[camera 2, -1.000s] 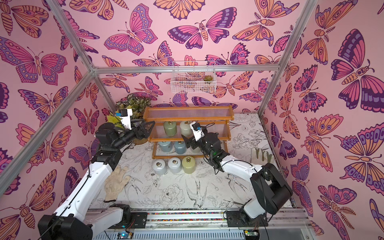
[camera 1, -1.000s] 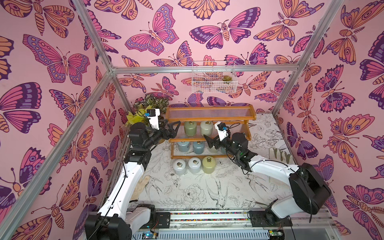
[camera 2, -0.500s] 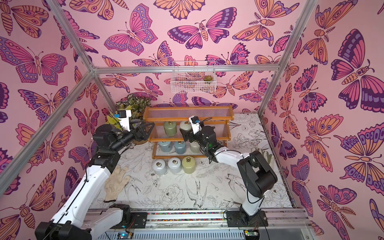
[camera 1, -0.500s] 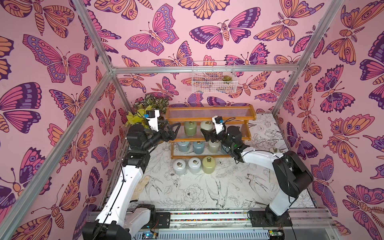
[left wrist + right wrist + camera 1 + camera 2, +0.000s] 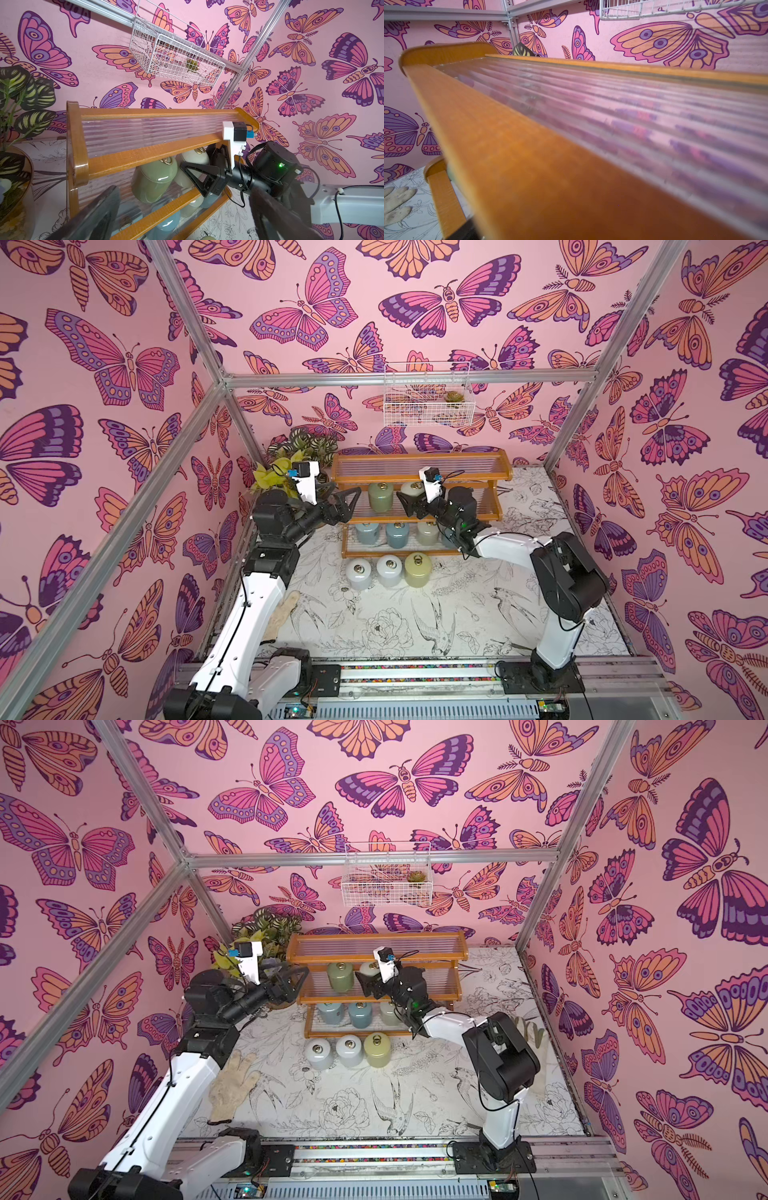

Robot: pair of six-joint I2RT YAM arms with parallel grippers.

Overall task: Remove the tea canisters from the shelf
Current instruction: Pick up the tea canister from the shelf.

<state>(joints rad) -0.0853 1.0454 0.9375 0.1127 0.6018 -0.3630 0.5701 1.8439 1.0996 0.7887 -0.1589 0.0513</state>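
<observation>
Nine canisters (image 5: 340, 977) showed, all squat, glossy cylinders with domed lids and a brass ring on top. Two stood on the middle tier of the shelf (image 5: 374, 480): a sage canister (image 5: 380, 497) and, just beside it, a cream canister (image 5: 411, 488). Four stood in a row on the bottom tier: a blue-grey canister (image 5: 365, 533), a bluer canister (image 5: 395, 534), a pale canister (image 5: 428, 532) and, partly behind the right arm, another blue canister. The other three stood in a row on the bench (image 5: 415, 626), just in front of the shelf: two white canisters (image 5: 358, 574) and a yellow-green canister (image 5: 417, 569).

The shelf was a stepped rack with an orange-brown wooden frame and clear ribbed tiers, set at the back of the bench.

The right fingers (image 5: 405, 502) reached in at the middle tier, one on each side of the cream canister; I could not tell whether they pressed on it. The left fingers (image 5: 351, 501) were spread wide and held nothing, at the shelf's left end, apart from the sage canister.

A plant (image 5: 307, 448) stood in the back corner. A wire basket (image 5: 428, 406) hung on the wall above the shelf. A glove (image 5: 230, 1090) lay on the bench beside the left arm.
</observation>
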